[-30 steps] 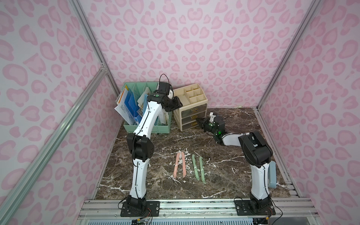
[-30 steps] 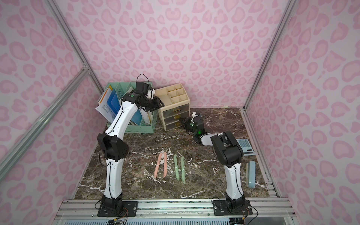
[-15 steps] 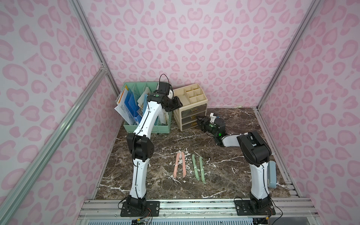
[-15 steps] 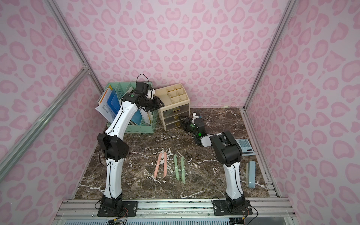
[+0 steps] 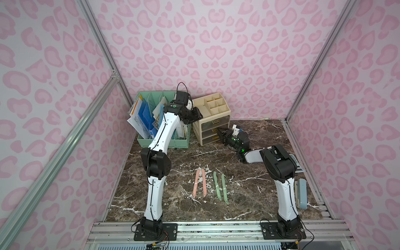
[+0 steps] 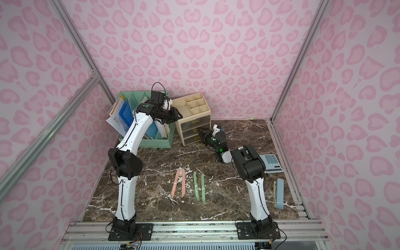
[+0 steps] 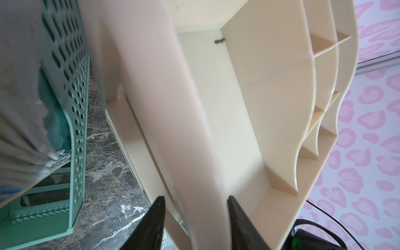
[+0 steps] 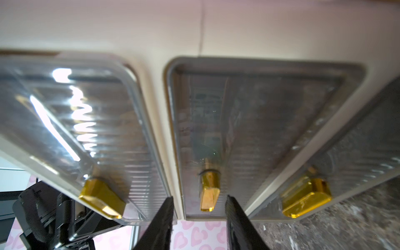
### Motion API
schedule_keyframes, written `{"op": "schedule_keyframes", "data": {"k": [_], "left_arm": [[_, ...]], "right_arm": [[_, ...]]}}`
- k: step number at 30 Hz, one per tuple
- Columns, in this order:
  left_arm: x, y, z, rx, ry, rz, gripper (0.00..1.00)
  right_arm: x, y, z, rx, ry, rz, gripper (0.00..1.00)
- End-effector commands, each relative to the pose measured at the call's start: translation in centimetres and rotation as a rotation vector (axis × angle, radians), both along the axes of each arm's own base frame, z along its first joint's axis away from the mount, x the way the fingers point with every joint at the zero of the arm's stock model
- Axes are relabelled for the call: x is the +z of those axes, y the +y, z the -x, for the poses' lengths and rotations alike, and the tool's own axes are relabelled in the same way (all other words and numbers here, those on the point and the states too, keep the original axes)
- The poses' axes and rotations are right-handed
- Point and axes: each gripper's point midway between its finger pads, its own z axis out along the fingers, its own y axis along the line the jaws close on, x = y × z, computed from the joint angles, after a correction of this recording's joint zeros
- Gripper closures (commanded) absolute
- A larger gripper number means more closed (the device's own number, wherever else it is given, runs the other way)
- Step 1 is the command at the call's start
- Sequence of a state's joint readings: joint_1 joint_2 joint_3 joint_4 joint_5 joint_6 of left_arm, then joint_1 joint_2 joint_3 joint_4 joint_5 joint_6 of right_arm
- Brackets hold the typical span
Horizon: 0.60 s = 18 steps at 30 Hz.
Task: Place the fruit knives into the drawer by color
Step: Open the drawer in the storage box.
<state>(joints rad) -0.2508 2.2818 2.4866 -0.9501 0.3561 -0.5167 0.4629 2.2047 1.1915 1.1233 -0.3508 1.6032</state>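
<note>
— Counting the fruit knives [image 5: 204,183] on the marble table [image 5: 249,205], what do you get?

— Four, in both top views: two pink knives [image 5: 196,184] and two green knives [image 5: 216,186]. They lie flat between the left arm [image 5: 154,194] and the right arm [image 5: 285,194], well apart from the drawer unit [image 5: 213,121]. The pink pair is on the left arm's side and the green pair is just beside it, toward the right arm. The pink ones nearly meet at their far ends.

— And the unit itself?

— One cream unit at the back, with three clear-fronted drawers [image 8: 65,121] and three gold handles [image 8: 101,199], one per drawer. It has open compartments [image 5: 214,104] on top.

— Where is the right gripper [image 8: 199,201]?

— At the middle drawer [image 8: 249,129]. Its two fingers straddle the middle handle [image 8: 208,194] with a gap on each side, so the jaws are released and grasp nothing.

— The left gripper [image 7: 194,201]?

— Up at the unit's top edge. The left wrist view shows one finger on each side of the cream side wall, with the jaws part open around it.

— Anything else?

— One green file rack [image 5: 164,142] holding papers [image 5: 138,121] stands just beside the unit. One calculator [image 6: 271,162] and one pale blue case [image 6: 279,192] lie near the right arm.
</note>
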Motion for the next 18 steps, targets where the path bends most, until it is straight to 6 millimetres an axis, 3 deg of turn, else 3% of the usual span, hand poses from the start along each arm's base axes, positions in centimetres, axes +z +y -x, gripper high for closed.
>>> {"op": "schedule_keyframes", "data": {"k": [1,13,18], "left_arm": [[-1.2,0.7,0.5,-0.001,0.036,-0.041,0.53],[-1.3,0.7,0.5,-0.001,0.039,-0.043,0.53],[-1.3,0.7,0.5,-0.002,0.039,-0.043,0.53]], "right_arm": [[1.3,0.2,-0.3,0.002,-0.041,-0.028,0.58],[0.9,0.4,-1.2,0.002,-0.039,-0.038,0.66],[0.9,0.5,-1.4,0.001,-0.04,-0.041,0.76]]}}
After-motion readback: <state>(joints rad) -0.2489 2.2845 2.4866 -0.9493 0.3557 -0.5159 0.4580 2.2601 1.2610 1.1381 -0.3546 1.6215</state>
